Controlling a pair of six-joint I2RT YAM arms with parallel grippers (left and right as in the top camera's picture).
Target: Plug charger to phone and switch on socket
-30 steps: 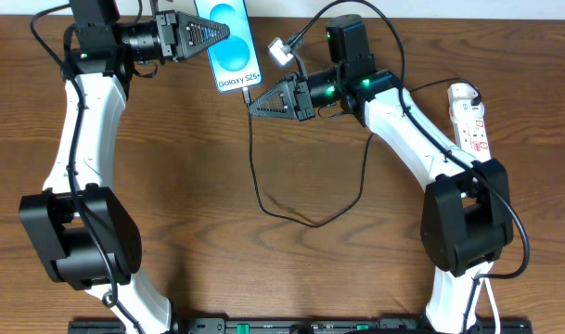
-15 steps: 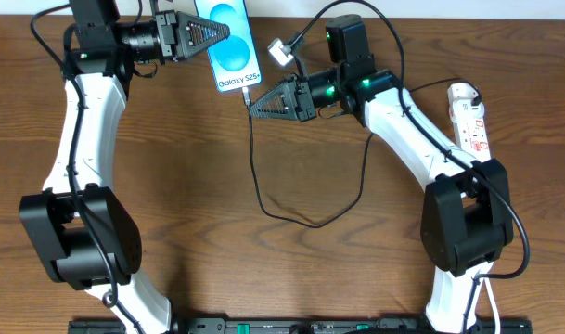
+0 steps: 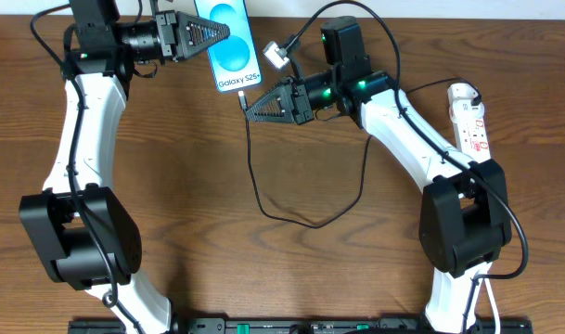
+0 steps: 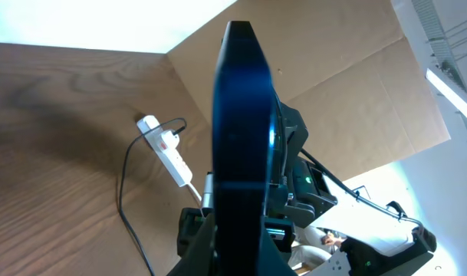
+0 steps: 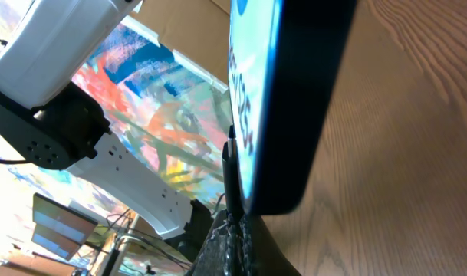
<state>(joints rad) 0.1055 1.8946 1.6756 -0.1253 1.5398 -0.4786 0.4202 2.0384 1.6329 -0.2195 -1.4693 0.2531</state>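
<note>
The phone (image 3: pixel 234 51) is held off the table at the back, screen up, with my left gripper (image 3: pixel 222 31) shut on its upper part. In the left wrist view the phone (image 4: pixel 245 130) stands edge-on between the jaws. My right gripper (image 3: pixel 249 108) is shut on the connector end of the charger (image 3: pixel 254 176), just below the phone's bottom edge. In the right wrist view the thin connector (image 5: pixel 231 165) rises from the shut fingers (image 5: pixel 235 239) beside the phone's bottom corner (image 5: pixel 294 115), on the screen side. The right gripper's wrist camera is near the phone. The socket (image 3: pixel 471 119) lies far right.
The charger cable loops across the middle of the wooden table (image 3: pixel 310 221) and back behind the right arm. The socket (image 4: pixel 170 149) and its white cord show past the phone in the left wrist view. Cardboard walls stand beyond the table's edge.
My right gripper has shifted a little left with the connector, slightly away from the phone's bottom edge. Its wrist camera moved slightly with it. The left arm and phone stayed still.
</note>
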